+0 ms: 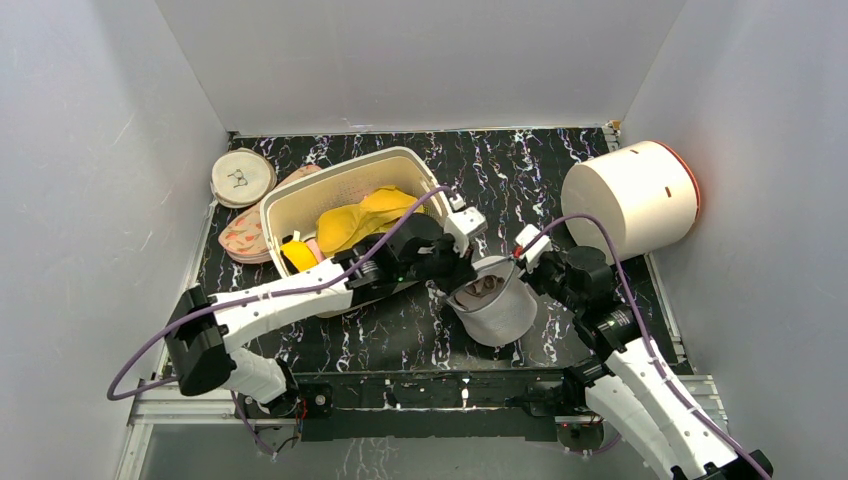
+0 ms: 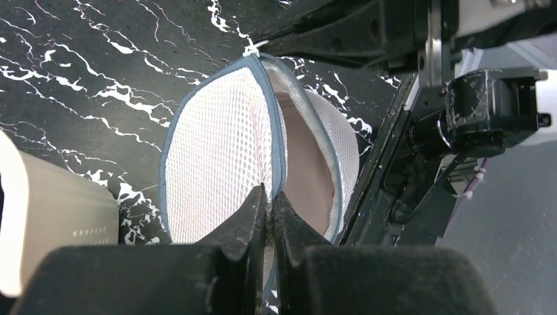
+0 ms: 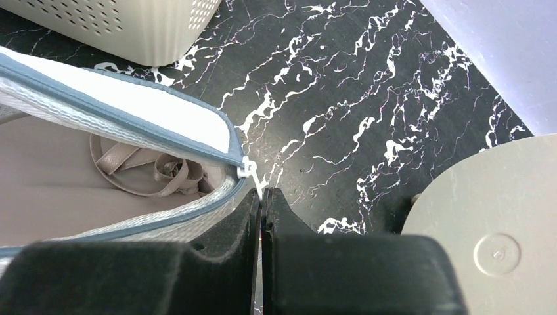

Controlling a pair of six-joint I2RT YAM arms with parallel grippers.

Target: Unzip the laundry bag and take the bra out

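The laundry bag (image 1: pixel 500 312) of whitish mesh stands on the black marbled table between my two grippers, its zip largely open and its lid lifted. The pale pink bra (image 1: pixel 487 287) lies inside. In the left wrist view my left gripper (image 2: pixel 269 194) is shut on the blue-trimmed edge of the mesh lid (image 2: pixel 210 157), with the bra (image 2: pixel 309 174) showing in the gap beside it. In the right wrist view my right gripper (image 3: pixel 261 192) is shut on the white zip pull (image 3: pixel 248 169) at the bag's rim. The bra (image 3: pixel 52 190) and its straps (image 3: pixel 154 172) show inside.
A cream basket (image 1: pixel 292 205) holding a bright yellow bra (image 1: pixel 360 220) stands just left of the bag. A flat cream disc (image 1: pixel 242 177) and a pink patterned disc (image 1: pixel 243 236) lie at the far left. A large white drum (image 1: pixel 630 195) lies at the right.
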